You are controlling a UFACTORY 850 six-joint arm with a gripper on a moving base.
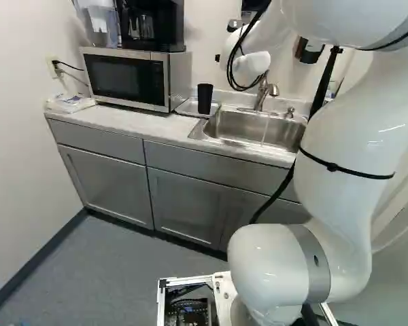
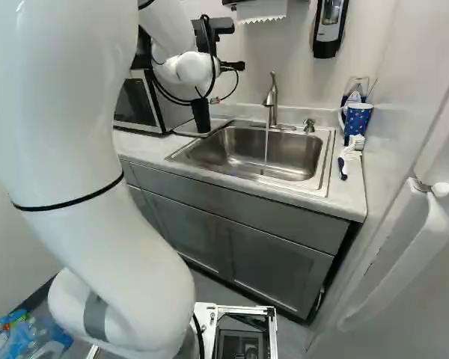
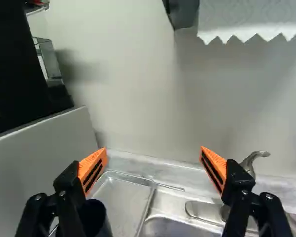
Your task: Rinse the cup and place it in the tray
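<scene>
The dark cup (image 1: 205, 98) stands upright in the shallow metal tray (image 1: 189, 107), its wider end uppermost, on the counter (image 1: 132, 121). Viewed from the cup in the left base view, the microwave (image 1: 126, 78) lies toward ten o'clock, and the sink (image 1: 251, 128) toward four o'clock. The faucet (image 2: 272, 97) stands at the back of the sink, with a thin stream of water (image 2: 266, 146) falling from its spout into the basin.

The gripper (image 2: 232, 66) is at the end of the arm, which reaches over the counter. In the wrist view the gripper (image 3: 153, 149) has its two fingers spread wide, the orange pads (image 3: 92, 170) well apart, with nothing grasped. Taking its pointing direction as twelve o'clock, the tray lies ahead and below, toward eleven; the cup appears beneath the finger on the microwave side, partly hidden by it (whether the two touch cannot be told).

Viewed from the faucet in the right base view, the paper towel (image 2: 262, 9) hangs at twelve o'clock, the soap dispenser (image 2: 329, 30) at between one and two, and the blue patterned mug (image 2: 357, 120) stands at between three and four — beside the wall.
</scene>
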